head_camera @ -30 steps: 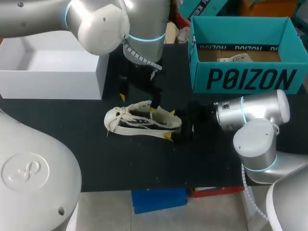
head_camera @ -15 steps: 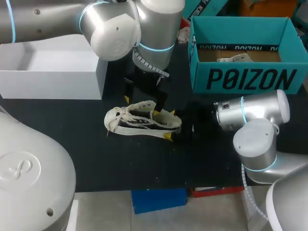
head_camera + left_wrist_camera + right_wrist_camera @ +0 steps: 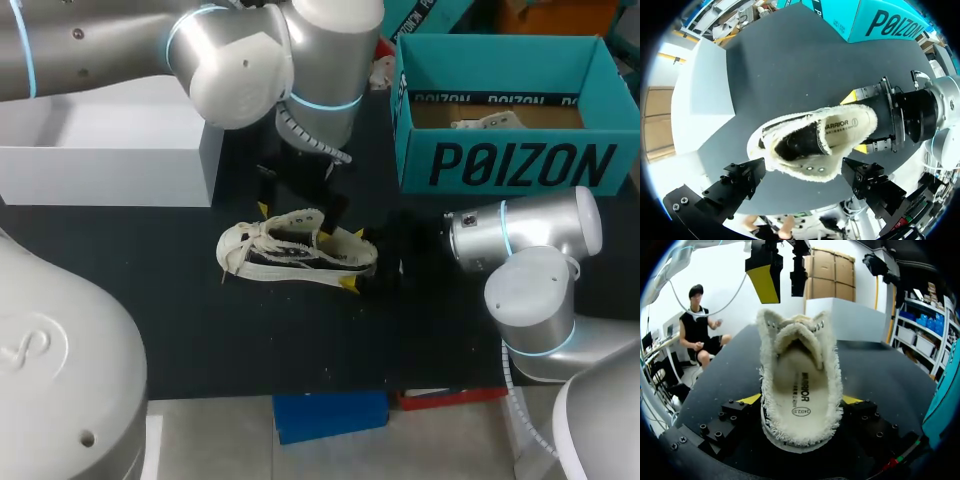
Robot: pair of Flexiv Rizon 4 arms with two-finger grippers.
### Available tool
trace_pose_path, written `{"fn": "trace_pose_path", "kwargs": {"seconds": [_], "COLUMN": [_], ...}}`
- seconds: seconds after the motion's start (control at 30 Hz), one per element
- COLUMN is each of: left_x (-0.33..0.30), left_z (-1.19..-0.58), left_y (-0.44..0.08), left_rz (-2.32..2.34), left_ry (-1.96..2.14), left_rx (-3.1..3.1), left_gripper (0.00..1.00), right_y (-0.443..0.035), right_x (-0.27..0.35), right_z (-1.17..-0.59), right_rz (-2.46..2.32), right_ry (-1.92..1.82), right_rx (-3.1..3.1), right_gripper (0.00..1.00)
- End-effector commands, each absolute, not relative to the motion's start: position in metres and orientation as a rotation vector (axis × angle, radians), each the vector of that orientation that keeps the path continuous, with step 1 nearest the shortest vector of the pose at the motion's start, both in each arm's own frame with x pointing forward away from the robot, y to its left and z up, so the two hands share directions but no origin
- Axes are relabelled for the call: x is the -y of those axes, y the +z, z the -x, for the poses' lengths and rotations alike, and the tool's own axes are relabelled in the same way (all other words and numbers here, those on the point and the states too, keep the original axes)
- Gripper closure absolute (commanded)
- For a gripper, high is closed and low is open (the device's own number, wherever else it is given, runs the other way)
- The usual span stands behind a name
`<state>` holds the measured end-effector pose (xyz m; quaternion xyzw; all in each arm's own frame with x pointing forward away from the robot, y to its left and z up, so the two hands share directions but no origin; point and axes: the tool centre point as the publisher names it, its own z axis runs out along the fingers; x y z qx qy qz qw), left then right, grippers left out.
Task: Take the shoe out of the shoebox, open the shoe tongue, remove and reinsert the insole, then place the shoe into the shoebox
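Right hand (image 3: 353,259) clamps the shoe (image 3: 285,252) by its heel on the desk (image 3: 300,345), with the shoebox (image 3: 515,165) at its two o'clock. Left hand (image 3: 296,212) hovers above, fingers apart. This looks like the tongue step: next, dip in and pinch the tongue.

left arm (image 3: 240,60): comes in from the left, reaches past the table's middle, wrist pointing straight down
left gripper (image 3: 292,220): fingers spread wide, touching nothing; hangs just above the shoe (image 3: 285,262)
right arm (image 3: 525,240): comes in from the right, low, wrist level, pointing left
right gripper (image 3: 352,258): one yellow tip on each side of the heel, both touching, clamped
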<state>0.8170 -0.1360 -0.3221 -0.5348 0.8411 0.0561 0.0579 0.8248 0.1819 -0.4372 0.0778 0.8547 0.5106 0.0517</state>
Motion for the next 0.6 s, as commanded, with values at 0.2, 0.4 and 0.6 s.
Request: {"fn": "trace_pose_path", "kwargs": {"seconds": [0.2,0.4,0.6], "left_x": [0.137,0.143,0.147], "left_z": [-0.817,-0.820,-0.825], "left_y": [-0.341,-0.351,-0.367], "left_rz": [1.663,1.661,1.683], "left_ry": [0.182,0.260,0.347], "left_rx": [-2.385,-2.355,-2.310], "left_gripper": [0.00,0.00,0.00], "right_y": [-0.440,-0.440,-0.440], "right_x": [-0.184,-0.184,-0.184], "right_z": [-0.824,-0.824,-0.824], "right_rz": [-0.239,-0.239,-0.239], "right_ry": [1.552,1.552,1.552], "right_rx": [-2.600,-2.600,-2.600], "right_gripper": [1.00,1.00,1.00]}}
